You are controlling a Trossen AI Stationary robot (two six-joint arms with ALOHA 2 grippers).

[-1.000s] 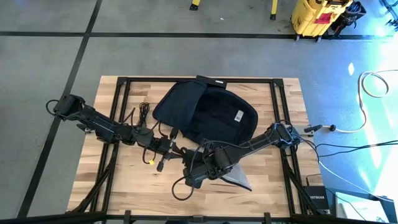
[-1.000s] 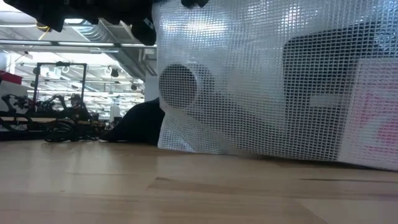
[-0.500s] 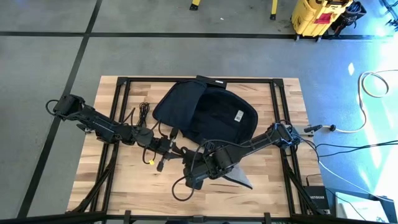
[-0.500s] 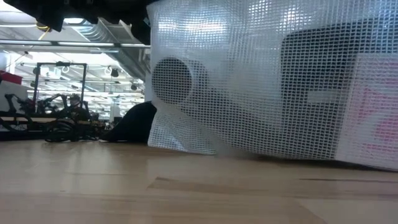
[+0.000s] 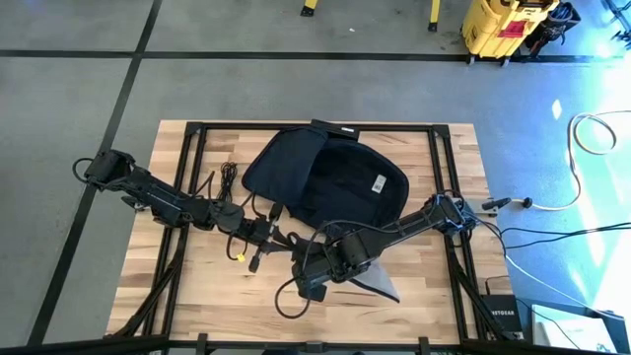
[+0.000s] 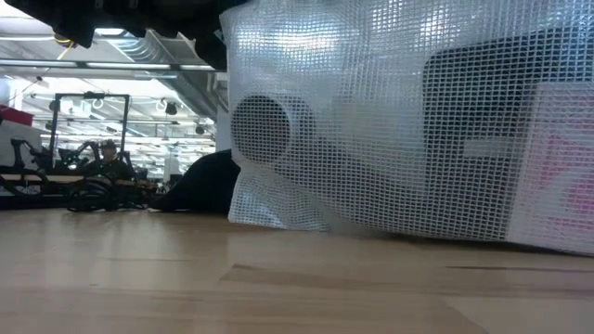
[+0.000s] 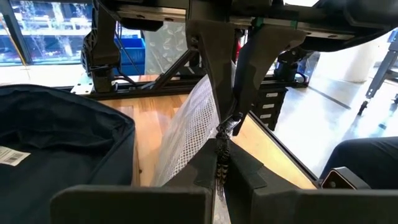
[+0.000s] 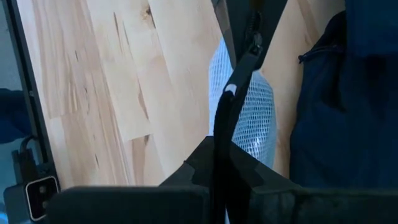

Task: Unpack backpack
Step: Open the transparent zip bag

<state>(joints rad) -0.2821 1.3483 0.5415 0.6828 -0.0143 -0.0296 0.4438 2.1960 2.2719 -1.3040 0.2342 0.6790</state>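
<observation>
High view: backpack [image 5: 330, 177] lies open at the counter's [image 5: 454, 158] far middle; left gripper [image 5: 279, 237] and right gripper [image 5: 308, 278] sit near its front edge. Low view: white mesh pouch [image 6: 408, 121] fills the middle and right of the frame. Left wrist: jaws closed on the pouch's zipper pull [image 7: 221, 163]. Right wrist: jaws closed on a black strap [image 8: 229, 115].

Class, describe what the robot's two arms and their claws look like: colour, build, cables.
Both arms are dark, almost black, built of jointed segments with loose black cables trailing beside them. The left claw and the right claw each end in two flat, dark, angular fingers. No markings are readable.
</observation>
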